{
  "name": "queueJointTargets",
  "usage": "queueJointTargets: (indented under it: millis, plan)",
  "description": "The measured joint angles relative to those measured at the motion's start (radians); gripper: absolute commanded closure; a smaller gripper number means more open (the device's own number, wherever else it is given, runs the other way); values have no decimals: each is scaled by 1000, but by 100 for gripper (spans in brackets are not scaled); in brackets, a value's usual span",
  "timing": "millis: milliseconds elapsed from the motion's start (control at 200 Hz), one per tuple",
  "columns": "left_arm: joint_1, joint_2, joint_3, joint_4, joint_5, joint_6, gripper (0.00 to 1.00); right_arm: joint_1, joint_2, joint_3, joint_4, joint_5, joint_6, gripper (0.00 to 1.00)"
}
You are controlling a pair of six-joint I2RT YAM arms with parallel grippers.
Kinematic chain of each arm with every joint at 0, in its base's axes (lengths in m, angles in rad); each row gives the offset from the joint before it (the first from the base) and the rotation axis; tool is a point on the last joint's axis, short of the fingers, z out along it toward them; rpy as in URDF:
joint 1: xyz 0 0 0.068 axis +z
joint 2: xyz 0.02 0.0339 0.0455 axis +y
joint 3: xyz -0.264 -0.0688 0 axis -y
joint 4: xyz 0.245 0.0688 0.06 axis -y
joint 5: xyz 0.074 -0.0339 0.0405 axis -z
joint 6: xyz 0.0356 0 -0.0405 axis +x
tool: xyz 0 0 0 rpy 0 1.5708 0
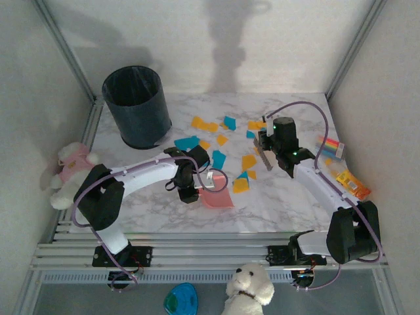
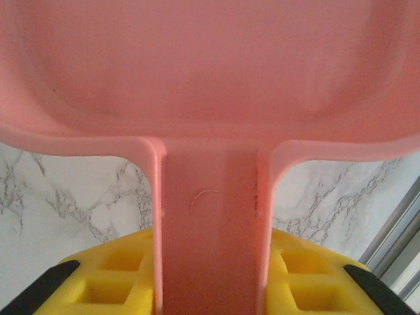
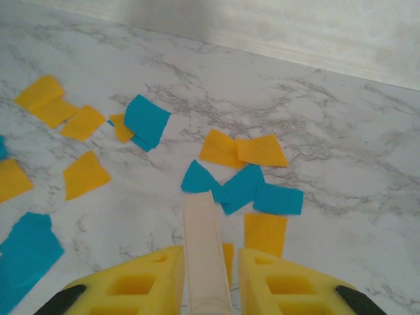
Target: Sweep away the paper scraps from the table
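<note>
Orange-yellow and teal paper scraps [image 1: 218,159] lie scattered over the middle of the marble table [image 1: 289,200]. My left gripper [image 1: 195,189] is shut on the handle of a pink dustpan [image 1: 217,197], which rests on the table near the scraps. In the left wrist view the dustpan [image 2: 210,79] spreads out ahead of the gripper [image 2: 211,259], with its handle between the yellow fingers [image 2: 111,262]. My right gripper [image 1: 268,152] is shut on a cream brush [image 3: 205,243] and stands above the right part of the scraps. Teal scraps [image 3: 243,187] and orange ones [image 3: 243,149] lie just beyond the brush tip in front of that gripper [image 3: 209,266].
A black bin [image 1: 136,105] stands at the back left. Striped packets [image 1: 330,146] and an orange packet [image 1: 353,184] lie at the right edge. A plush toy [image 1: 72,170] sits left of the table, another [image 1: 249,289] in front. A metal rail frame [image 1: 210,252] runs along the near edge.
</note>
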Motion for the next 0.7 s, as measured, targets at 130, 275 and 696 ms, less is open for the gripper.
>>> queueJointTargets:
  millis: [130,275,696]
  plan:
    - [0,26,16,1,0,-12,100,18,34,0,18,11,-35,100]
    - [0,56,34,0,0,-29,100,24,42,-10,32,10,-58,100]
    - [0,95,72,0,0,-58,100,70,32,-50,24,-24,-84,100]
